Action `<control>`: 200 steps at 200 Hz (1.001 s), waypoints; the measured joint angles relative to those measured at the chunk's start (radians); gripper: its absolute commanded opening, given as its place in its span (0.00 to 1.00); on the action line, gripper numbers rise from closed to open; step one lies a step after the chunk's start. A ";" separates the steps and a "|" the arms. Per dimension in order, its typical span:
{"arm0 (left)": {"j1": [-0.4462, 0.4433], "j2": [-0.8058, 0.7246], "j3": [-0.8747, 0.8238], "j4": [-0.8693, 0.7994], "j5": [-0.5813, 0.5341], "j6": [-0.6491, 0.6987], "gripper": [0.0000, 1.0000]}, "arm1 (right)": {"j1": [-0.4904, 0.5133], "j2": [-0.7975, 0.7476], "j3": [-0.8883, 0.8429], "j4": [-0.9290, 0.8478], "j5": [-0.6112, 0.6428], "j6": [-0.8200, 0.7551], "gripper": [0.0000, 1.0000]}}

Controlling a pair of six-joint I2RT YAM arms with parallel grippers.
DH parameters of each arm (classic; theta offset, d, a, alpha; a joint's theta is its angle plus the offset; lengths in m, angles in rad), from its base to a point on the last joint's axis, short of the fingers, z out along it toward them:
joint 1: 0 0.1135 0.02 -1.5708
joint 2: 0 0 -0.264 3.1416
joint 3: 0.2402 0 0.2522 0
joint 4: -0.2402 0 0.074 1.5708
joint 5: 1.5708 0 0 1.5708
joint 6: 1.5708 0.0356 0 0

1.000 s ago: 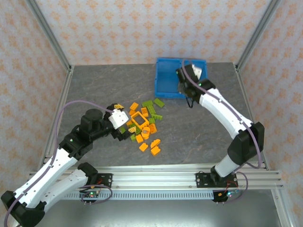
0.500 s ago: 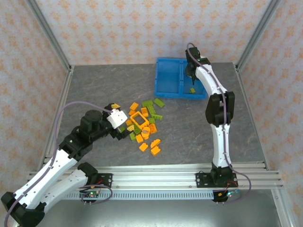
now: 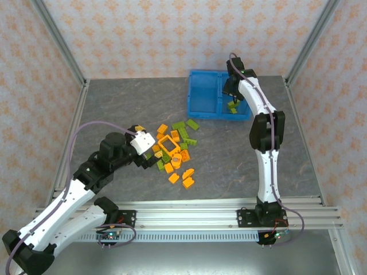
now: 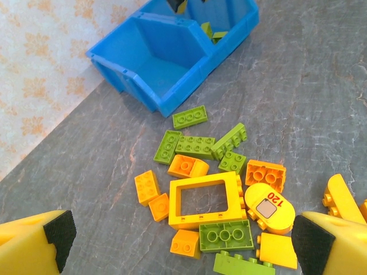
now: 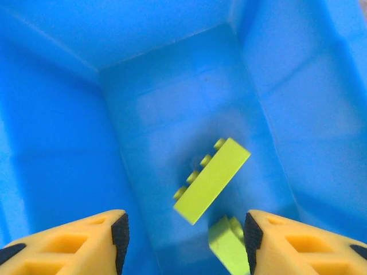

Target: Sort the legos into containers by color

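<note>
Moved: the right arm [image 3: 265,123], folded and higher up a second ago, now stretches straight out over the bin [image 3: 191,94]; half a second ago it was already there and has barely shifted since; the left arm [image 3: 86,177] has hardly stirred.
Right gripper [image 3: 231,96]: hangs over the right compartment [image 3: 243,114]; from the wrist its yellow fingers [image 5: 86,240] stand apart with nothing between them.
Green brick [image 5: 212,180]: lies on the floor of the right compartment, tipped on its side, studs pointing up-left in the wrist view; apart from both fingers.
Second green brick [image 5: 229,243]: just beside the first, nearer the bottom edge of the wrist view, partly cut off; the two show as a green fleck from above [image 3: 232,105].
Left gripper [image 4: 184,240]: over the near-left side of the pile, fingers spread wide, gripping nothing.
Pile of bricks [image 3: 172,152]: orange and green mixed, loose on the grey table [image 3: 114,109], close to the bin.
Square frame [image 4: 205,200]: orange-yellow, flat in the middle of the pile; a rounded orange piece [image 4: 269,206] marked 120 touches its right side.
Nearest the bin: one flat green brick [image 4: 190,117], alone between the pile and the blue wall.
Left compartment [image 4: 155,66]: its blue floor faces the left wrist camera.
</note>
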 measured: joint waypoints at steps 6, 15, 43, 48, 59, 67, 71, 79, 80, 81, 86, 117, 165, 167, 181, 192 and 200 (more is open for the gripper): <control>0.002 0.007 0.000 0.003 -0.005 -0.017 1.00 | 0.000 -0.037 -0.046 0.013 -0.010 0.005 0.57; 0.010 0.021 0.001 0.010 -0.011 -0.045 1.00 | 0.002 -0.105 -0.129 0.035 -0.021 0.015 0.57; 0.048 0.114 0.051 0.011 -0.042 -0.177 1.00 | 0.024 -0.404 -0.492 0.142 -0.069 0.047 0.60; 0.052 0.137 0.073 0.005 -0.053 -0.201 1.00 | 0.030 -0.456 -0.551 0.155 -0.077 0.051 0.61; 0.058 0.201 0.142 -0.030 -0.089 -0.275 1.00 | 0.055 -0.585 -0.681 0.190 -0.090 0.057 0.63; 0.059 0.250 0.201 -0.058 -0.118 -0.326 1.00 | 0.076 -0.678 -0.768 0.212 -0.094 0.063 0.65; 0.059 0.277 0.229 -0.068 -0.132 -0.356 1.00 | 0.087 -0.720 -0.802 0.217 -0.095 0.065 0.66; 0.059 0.328 0.293 -0.092 -0.160 -0.420 1.00 | 0.113 -0.807 -0.876 0.231 -0.097 0.067 0.67; 0.059 0.336 0.303 -0.097 -0.166 -0.429 1.00 | 0.116 -0.813 -0.881 0.233 -0.098 0.066 0.67; 0.059 0.340 0.309 -0.099 -0.168 -0.435 1.00 | 0.117 -0.819 -0.886 0.234 -0.098 0.067 0.68; 0.059 0.373 0.346 -0.111 -0.183 -0.481 1.00 | 0.134 -0.867 -0.922 0.241 -0.099 0.068 0.68; 0.059 0.544 0.464 -0.153 -0.249 -0.729 0.91 | 0.183 -1.050 -1.074 0.273 -0.100 0.097 0.81; 0.059 0.758 0.482 -0.262 -0.304 -0.975 0.84 | 0.230 -1.083 -1.149 0.300 -0.122 0.140 0.90; 0.059 0.765 0.483 -0.269 -0.305 -0.982 0.84 | 0.232 -1.082 -1.149 0.302 -0.123 0.141 0.90; 0.059 0.805 0.483 -0.299 -0.307 -1.024 0.82 | 0.237 -1.077 -1.149 0.309 -0.138 0.144 0.90; 0.059 0.831 0.479 -0.304 -0.302 -1.054 0.80 | 0.239 -1.072 -1.149 0.315 -0.156 0.143 0.90; 0.059 0.846 0.475 -0.304 -0.294 -1.073 0.78 | 0.241 -1.069 -1.149 0.323 -0.175 0.140 0.90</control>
